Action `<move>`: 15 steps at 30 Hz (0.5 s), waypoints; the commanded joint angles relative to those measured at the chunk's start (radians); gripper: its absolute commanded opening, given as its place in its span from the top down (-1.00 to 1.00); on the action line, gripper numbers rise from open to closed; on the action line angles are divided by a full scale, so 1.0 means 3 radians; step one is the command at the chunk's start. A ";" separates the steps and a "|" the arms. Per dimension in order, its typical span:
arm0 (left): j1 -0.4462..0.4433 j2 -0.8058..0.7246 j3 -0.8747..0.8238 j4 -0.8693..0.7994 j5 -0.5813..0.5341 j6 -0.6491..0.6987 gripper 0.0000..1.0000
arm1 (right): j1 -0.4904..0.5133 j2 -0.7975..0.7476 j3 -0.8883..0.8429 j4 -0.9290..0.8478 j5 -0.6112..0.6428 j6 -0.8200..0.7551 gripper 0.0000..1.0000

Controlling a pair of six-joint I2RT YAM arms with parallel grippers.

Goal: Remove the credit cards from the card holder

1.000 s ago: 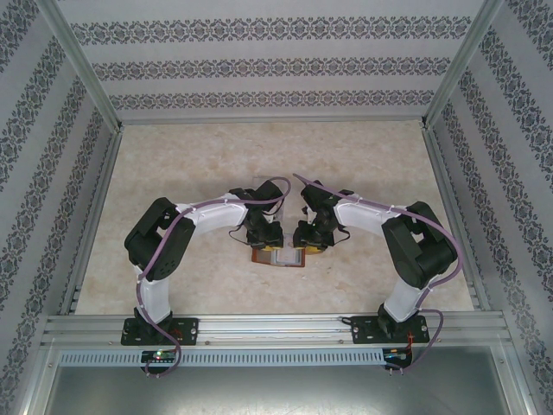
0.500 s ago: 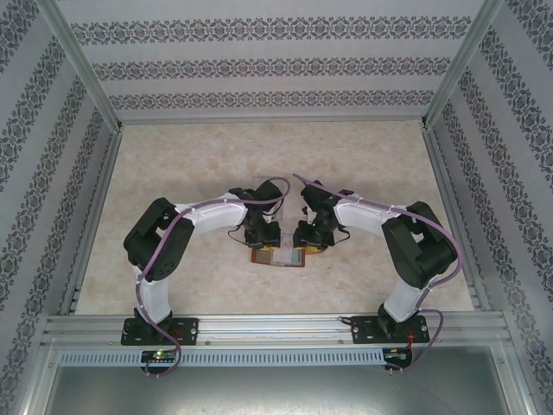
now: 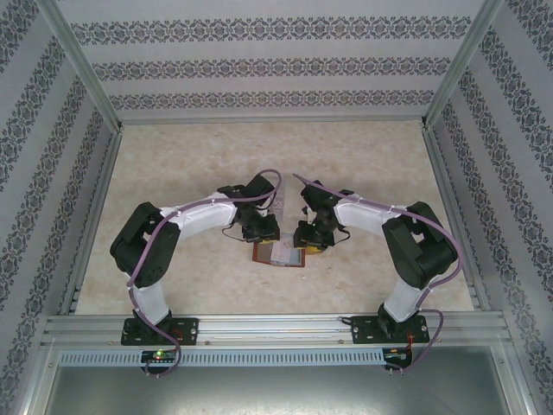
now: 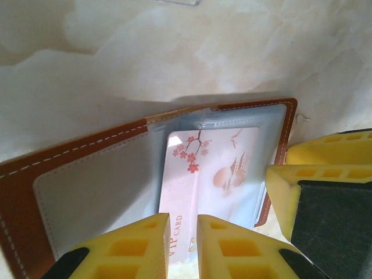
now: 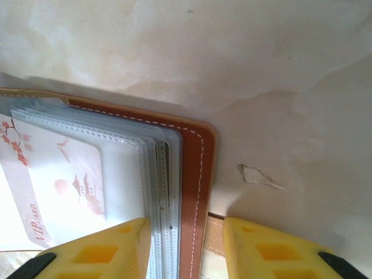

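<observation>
The brown card holder point(image 3: 261, 254) lies open on the table between both arms. In the left wrist view its leather cover point(image 4: 75, 151) frames clear sleeves, and a pale credit card point(image 4: 209, 163) with a blossom print and "VIP CARD" sticks partly out of one sleeve. My left gripper point(image 4: 183, 244) point(image 3: 263, 235) stands over that card's near end, jaws a narrow gap apart, the card's face showing through the gap. My right gripper point(image 5: 185, 232) point(image 3: 307, 245) is open and straddles the holder's right edge point(image 5: 192, 168): one finger on the sleeves, the other beyond the snap tab point(image 5: 214, 235).
A clear plastic edge point(image 4: 177, 2) lies just beyond the holder. The right gripper's yellow fingers point(image 4: 314, 174) sit close beside the holder's right end. Aluminium rails point(image 3: 276, 324) and patterned walls bound the marbled table point(image 3: 173, 173). A scuff mark point(image 5: 261, 176) is on the table.
The left arm's elbow has swung out to the left and its gripper has shifted a little away from the holder's middle. More of the pale card shows. The right arm has stayed put.
</observation>
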 commanded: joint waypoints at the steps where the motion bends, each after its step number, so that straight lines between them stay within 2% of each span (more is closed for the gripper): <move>1: 0.0071 -0.0042 -0.0180 0.0366 0.0253 -0.0165 0.58 | 0.0042 -0.0072 0.0035 -0.0130 0.0065 0.0022 0.23; 15: 0.0154 0.0040 -0.0427 0.0713 0.0472 -0.0272 0.50 | 0.0073 -0.0174 0.0053 -0.0035 -0.0086 0.0137 0.23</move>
